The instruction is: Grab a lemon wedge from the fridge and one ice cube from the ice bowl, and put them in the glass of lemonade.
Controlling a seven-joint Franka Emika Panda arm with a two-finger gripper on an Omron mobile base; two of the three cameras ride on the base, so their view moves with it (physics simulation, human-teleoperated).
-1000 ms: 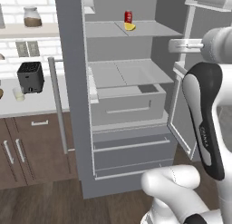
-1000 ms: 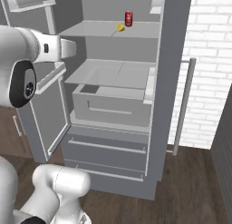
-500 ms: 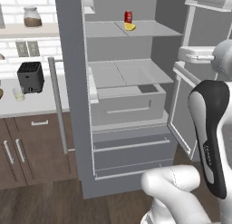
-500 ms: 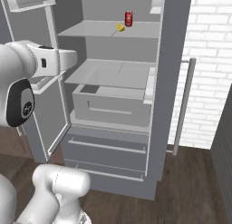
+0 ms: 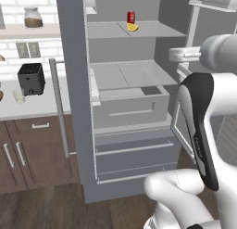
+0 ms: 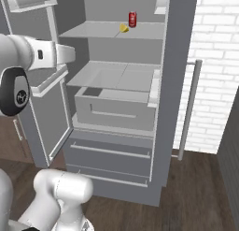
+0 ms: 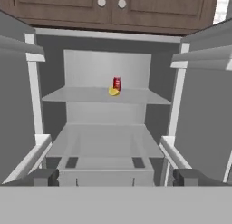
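Note:
The dark grey fridge (image 5: pixel 70 130) (image 6: pixel 173 85) stands with both doors swung open. On its upper shelf lies the yellow lemon wedge (image 5: pixel 133 27) (image 6: pixel 123 27) (image 7: pixel 113 91), right beside a red can (image 5: pixel 131 16) (image 6: pixel 132 18) (image 7: pixel 117 83). My gripper (image 7: pixel 116 177) is open and empty; it faces straight into the fridge, well short of the shelf and lower than the wedge. A small pale glass of lemonade (image 5: pixel 18 96) sits on the counter left of the fridge. The ice bowl is out of view.
A black toaster (image 5: pixel 31 79) and a jar (image 5: pixel 32 17) are left of the fridge. The open doors, with their shelves (image 7: pixel 20 48) (image 7: pixel 201 57), flank my hand. A closed grey drawer (image 5: pixel 132 110) (image 6: pixel 114 108) sits below the middle shelf. Brown cupboards (image 7: pixel 113 5) hang above.
My hand dipped a little and came partly back up in front of the open fridge. The jaws stayed wide open. The wedge and the can have not moved.

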